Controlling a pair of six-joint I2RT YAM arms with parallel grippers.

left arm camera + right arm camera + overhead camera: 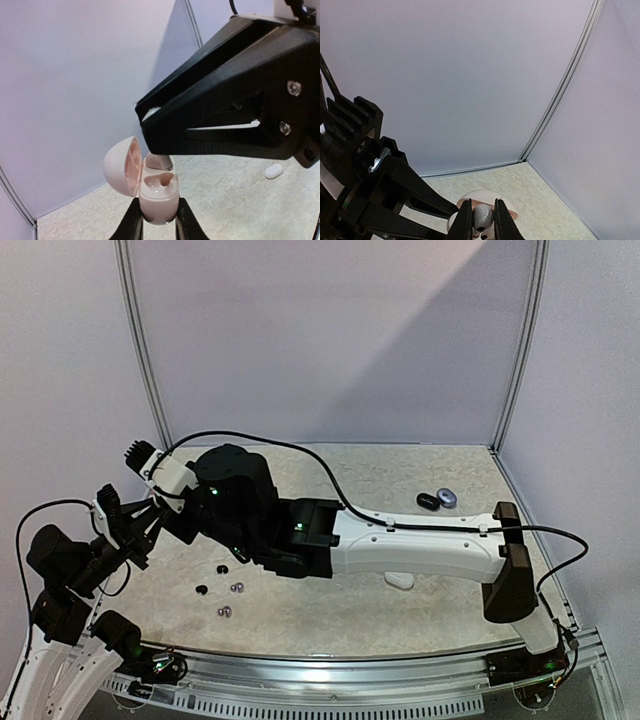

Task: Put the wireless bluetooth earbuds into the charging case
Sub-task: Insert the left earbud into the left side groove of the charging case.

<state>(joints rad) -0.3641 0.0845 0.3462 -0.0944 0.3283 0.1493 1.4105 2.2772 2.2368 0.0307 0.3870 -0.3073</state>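
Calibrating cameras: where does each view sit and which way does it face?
Top external: above, behind the robot, looking down on the table; both arms show.
Left wrist: faces a wall; left jaws hold the open case.
Right wrist: faces a wall corner; right jaws hold an earbud.
Both wrist views show the case.

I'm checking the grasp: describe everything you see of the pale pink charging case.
The pale pink charging case, glossy egg-shaped plastic, is held upright in the air, domed lid hinged open, one moulded socket showing empty. The left hand clamps its base; the right hand holds a small whitish earbud just above.
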